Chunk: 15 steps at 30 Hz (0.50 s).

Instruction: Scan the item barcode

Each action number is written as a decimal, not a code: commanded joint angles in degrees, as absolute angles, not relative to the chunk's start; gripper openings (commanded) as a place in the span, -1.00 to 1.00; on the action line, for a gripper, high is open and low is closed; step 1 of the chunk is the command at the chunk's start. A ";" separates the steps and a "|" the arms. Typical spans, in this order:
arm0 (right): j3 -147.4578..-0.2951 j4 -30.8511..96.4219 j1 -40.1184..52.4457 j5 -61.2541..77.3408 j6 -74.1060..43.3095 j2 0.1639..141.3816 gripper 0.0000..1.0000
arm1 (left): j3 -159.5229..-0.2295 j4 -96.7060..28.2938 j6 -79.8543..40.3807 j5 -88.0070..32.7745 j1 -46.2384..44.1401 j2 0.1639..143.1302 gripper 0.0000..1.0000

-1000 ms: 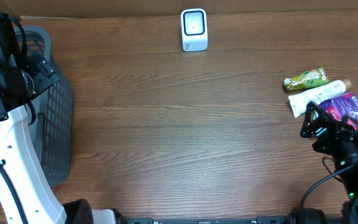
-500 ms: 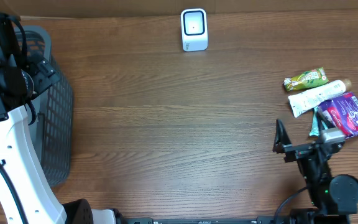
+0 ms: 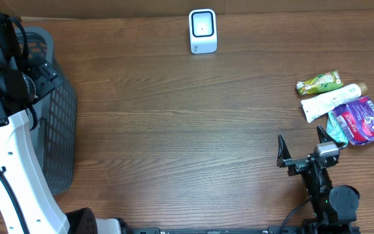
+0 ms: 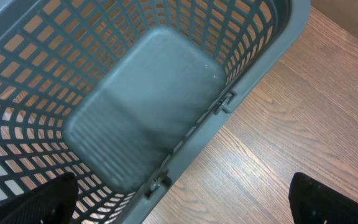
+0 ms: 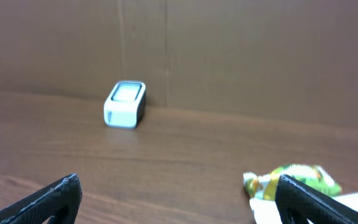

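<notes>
The white barcode scanner [image 3: 203,31] stands at the table's far edge, also seen ahead in the right wrist view as the scanner [image 5: 125,104]. The items lie in a cluster at the right: a green packet [image 3: 319,82], a white tube [image 3: 333,101], a purple packet [image 3: 362,120] and a teal item [image 3: 334,132]. My right gripper [image 3: 301,144] is open and holds nothing. It stands just left of the cluster and points toward the back wall, with the green packet [image 5: 292,180] ahead of its right finger. My left gripper [image 4: 185,205] hangs open over the grey basket [image 4: 253,74].
The grey mesh basket [image 3: 57,123] stands at the table's left edge, with the left arm above it. A brown cardboard wall [image 5: 229,56] runs along the back behind the scanner. Bare wood lies between the basket and the items.
The right arm has swung off the purple packet, leftward and toward the front edge, and now points at the back. The items and the left arm have not moved.
</notes>
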<state>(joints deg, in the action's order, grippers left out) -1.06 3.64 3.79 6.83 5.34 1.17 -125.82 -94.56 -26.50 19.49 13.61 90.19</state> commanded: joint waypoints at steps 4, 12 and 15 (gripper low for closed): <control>-0.45 4.21 4.12 6.09 5.65 0.12 1.00 | -125.71 -94.48 -27.05 19.46 13.47 90.63 0.99; -0.45 4.21 4.01 6.07 5.67 0.16 1.00 | -125.71 -94.48 -27.05 19.44 13.47 90.65 0.99; -0.45 4.21 4.01 6.07 5.65 0.16 1.00 | -125.71 -94.48 -27.05 19.44 13.47 90.63 0.99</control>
<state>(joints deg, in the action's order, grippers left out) -1.06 4.32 3.79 6.59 5.56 0.89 -125.82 -94.59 -26.50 19.49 13.61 90.19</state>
